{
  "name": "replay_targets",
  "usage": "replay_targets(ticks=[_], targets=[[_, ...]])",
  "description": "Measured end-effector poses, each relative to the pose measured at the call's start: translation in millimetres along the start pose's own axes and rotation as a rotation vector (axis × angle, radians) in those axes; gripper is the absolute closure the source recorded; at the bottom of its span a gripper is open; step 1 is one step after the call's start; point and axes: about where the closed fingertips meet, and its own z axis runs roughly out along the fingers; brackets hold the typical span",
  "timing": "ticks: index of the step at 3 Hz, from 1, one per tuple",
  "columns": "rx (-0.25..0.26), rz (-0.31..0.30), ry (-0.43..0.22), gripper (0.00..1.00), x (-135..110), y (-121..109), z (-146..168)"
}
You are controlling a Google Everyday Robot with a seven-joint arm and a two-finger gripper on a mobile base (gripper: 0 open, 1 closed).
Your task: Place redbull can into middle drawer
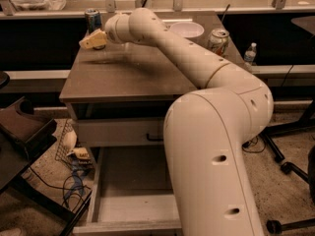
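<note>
Down in front, the middle drawer [133,181] stands pulled out, set to take the drop. Above it, on the bench [123,75], the pincer [92,40] hangs at the far left corner, low against the redbull can [93,19], which stands upright there, not yet in the drawer. Clamped on or only lined up? I cannot tell. The fatter can [218,38] stands well apart, far right.
</note>
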Motion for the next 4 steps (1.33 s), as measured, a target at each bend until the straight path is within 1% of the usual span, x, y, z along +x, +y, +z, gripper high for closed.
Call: replay_targets(ticks=[1, 2, 3, 4], targets=[[-0.001, 0.004, -0.005, 0.0, -1, 1, 1], [-0.037, 0.078, -0.112, 0.0, -24, 31, 22], [-0.043, 0.08, -0.113, 0.0, -25, 34, 23], [-0.047, 0.081, -0.113, 0.18, -25, 37, 25]])
